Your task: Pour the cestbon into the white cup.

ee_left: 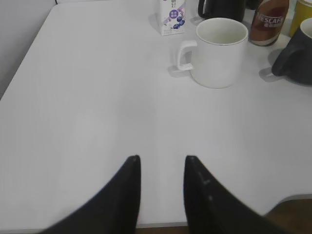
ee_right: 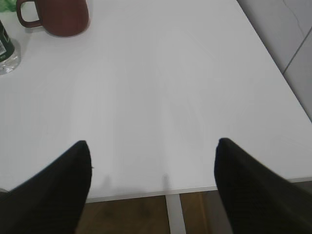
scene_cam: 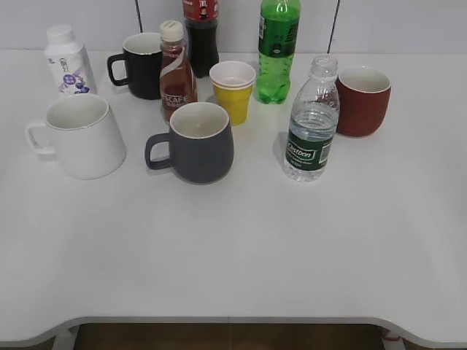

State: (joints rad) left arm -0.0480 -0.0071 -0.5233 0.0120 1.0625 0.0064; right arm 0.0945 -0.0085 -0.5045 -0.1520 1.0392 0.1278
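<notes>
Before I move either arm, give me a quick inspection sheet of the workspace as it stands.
Surface: white table, front area bare.
Job's things: cestbon upright, uncapped, right of centre; white cup upright at left, looks empty.
Clutter: grey mug, yellow paper cup, red mug, black mug, coffee bottle, green soda bottle, dark cola bottle, milk bottle.
Grippers: left hand narrowly open, right hand wide open; both empty at the front edge.
Cables: nothing seen.
Surroundings: pale wall behind.
</notes>
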